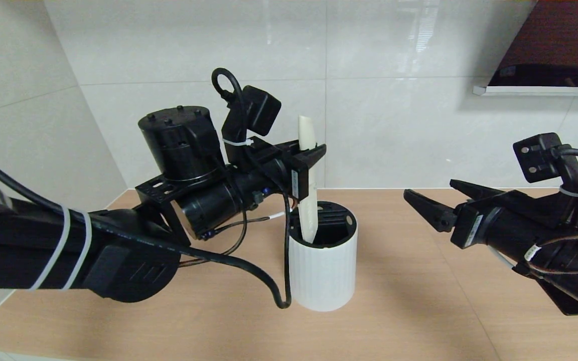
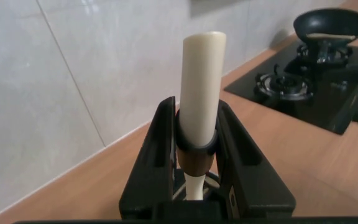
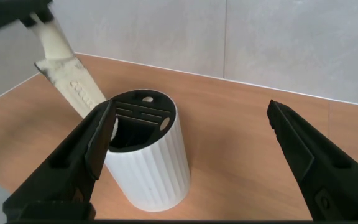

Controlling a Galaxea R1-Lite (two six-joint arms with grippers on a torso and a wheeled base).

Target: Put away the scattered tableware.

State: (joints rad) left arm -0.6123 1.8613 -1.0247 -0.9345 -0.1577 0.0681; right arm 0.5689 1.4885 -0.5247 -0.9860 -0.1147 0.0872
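Note:
A cream-white knife (image 1: 307, 134) stands upright in my left gripper (image 1: 311, 153), which is shut on its handle (image 2: 201, 99). Its dimpled blade (image 3: 73, 81) points down, with the tip inside the black slotted top of a white ribbed holder (image 1: 323, 271). The holder stands on the wooden counter (image 1: 409, 301), with the left gripper (image 2: 197, 146) directly above its near rim. My right gripper (image 1: 429, 193) hangs open to the right of the holder at about rim height. Nothing is between its fingers (image 3: 303, 149), which frame the holder (image 3: 151, 168).
White tiled walls close the counter at the back and left. A black range hood (image 1: 550, 55) hangs at the upper right. A gas hob (image 2: 303, 87) with a black pan (image 2: 331, 25) lies farther along the counter to the right.

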